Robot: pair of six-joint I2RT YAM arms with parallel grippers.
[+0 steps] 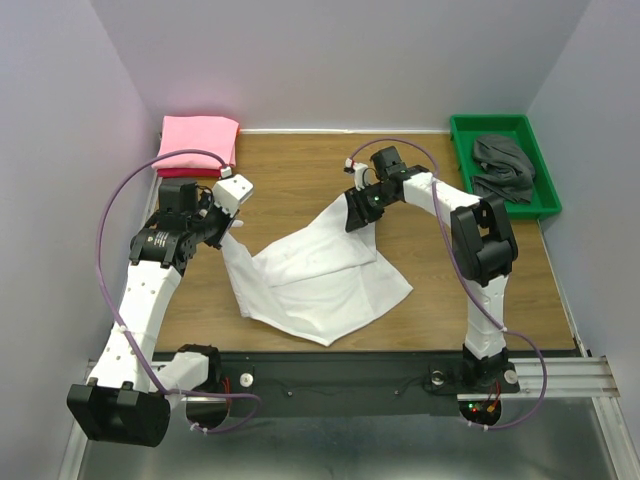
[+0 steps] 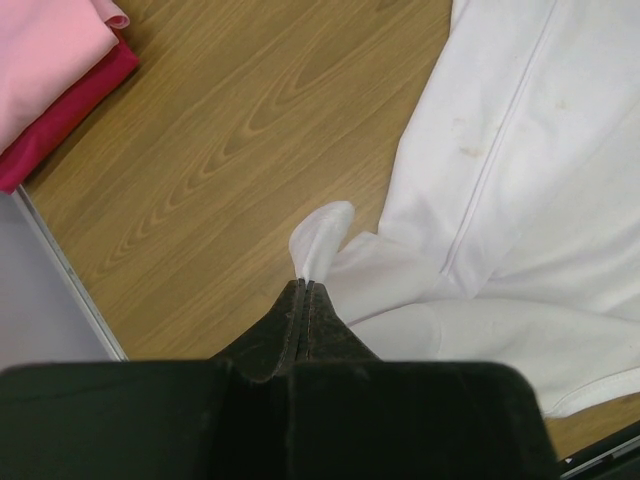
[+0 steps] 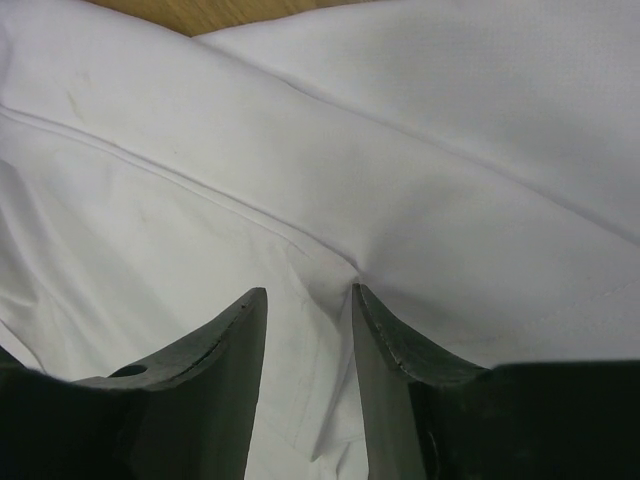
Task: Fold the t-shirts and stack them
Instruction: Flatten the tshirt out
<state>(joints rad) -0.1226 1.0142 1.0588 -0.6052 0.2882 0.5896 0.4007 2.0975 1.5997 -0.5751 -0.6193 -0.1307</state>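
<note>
A white t-shirt [image 1: 320,275] lies crumpled on the wooden table between the arms. My left gripper [image 1: 232,228] is shut on a small fold at the shirt's left edge, and the wrist view shows its jaws [image 2: 303,285] pressed together on the white cloth [image 2: 322,235]. My right gripper [image 1: 362,215] is at the shirt's far right corner, which rises toward it. In the right wrist view it [image 3: 310,292] stands open with the white cloth [image 3: 300,180] between and under the fingers. A folded pink t-shirt [image 1: 198,142] lies on a red one at the back left.
A green tray [image 1: 548,205] at the back right holds a dark grey t-shirt [image 1: 503,165]. The pink and red stack [image 2: 50,60] shows in the left wrist view beside the table's left edge. Grey walls enclose the table on three sides.
</note>
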